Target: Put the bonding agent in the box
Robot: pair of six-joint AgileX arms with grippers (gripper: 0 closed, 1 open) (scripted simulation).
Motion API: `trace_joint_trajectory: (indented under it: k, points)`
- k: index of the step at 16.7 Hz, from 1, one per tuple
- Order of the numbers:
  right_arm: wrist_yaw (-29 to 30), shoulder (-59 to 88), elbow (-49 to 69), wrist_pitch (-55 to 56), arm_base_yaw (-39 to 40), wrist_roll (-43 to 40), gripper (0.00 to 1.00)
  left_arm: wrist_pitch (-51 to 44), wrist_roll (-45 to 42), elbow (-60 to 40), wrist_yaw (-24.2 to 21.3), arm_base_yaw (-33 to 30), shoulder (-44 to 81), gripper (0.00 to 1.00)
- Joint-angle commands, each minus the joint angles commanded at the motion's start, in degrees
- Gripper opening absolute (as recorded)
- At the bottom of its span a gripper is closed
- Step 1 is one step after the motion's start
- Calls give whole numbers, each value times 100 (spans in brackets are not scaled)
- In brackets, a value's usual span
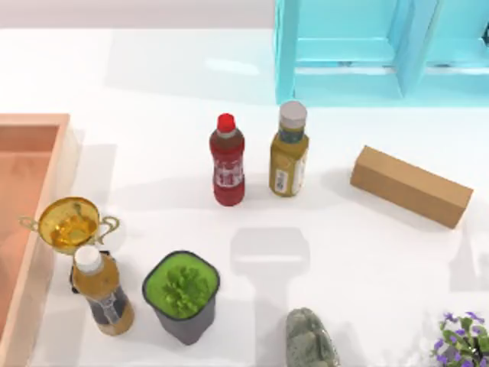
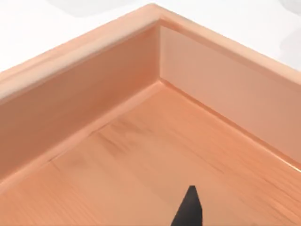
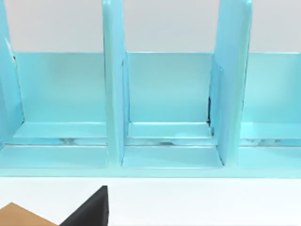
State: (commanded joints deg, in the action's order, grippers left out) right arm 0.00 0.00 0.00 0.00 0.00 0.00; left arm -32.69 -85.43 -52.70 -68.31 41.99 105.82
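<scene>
One box (image 1: 47, 191) with thick salmon-orange walls stands open-topped at the left edge of the white desk (image 1: 153, 76), cut off by the picture's edge. In the left wrist view, the left pincer (image 2: 189, 209) hangs over the box's wood-grained floor, close to an inside corner where two walls (image 2: 94, 99) meet. A single dark tip of it is in sight, so I cannot tell whether it is apart or together.

Three drink bottles stand upright on the desk:
- One red bottle (image 1: 228, 162) with a red cap, at the middle.
- One yellow bottle (image 1: 289, 151) with a grey cap, just to its right.
- One amber bottle (image 1: 102, 293) with a white cap, at the near left.

One gold two-handled cup (image 1: 70, 224) sits just beside the box's right wall, directly beyond the amber bottle. One dark pot holding a green plant (image 1: 182, 294) stands right of the amber bottle. One grey-green stone (image 1: 309, 340) lies at the near edge. One purple-flowered plant (image 1: 464, 340) is in the near right corner. One long closed brown carton (image 1: 410, 186) lies at an angle on the right.

One pale blue rack (image 1: 367, 53) stands at the far right. The right pincer (image 3: 89, 209) faces this rack (image 3: 169, 89) and its upright dividers, with a corner of the carton (image 3: 19, 215) near it. I cannot tell whether it is apart or together.
</scene>
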Motion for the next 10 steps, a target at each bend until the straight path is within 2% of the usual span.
trace_joint_trajectory:
  k: [4,10]
  points:
    - [0,0,0,0,0,0,100,0,0,0,0,0,0,98]
    - [0,0,0,0,0,0,100,0,0,0,0,0,0,100]
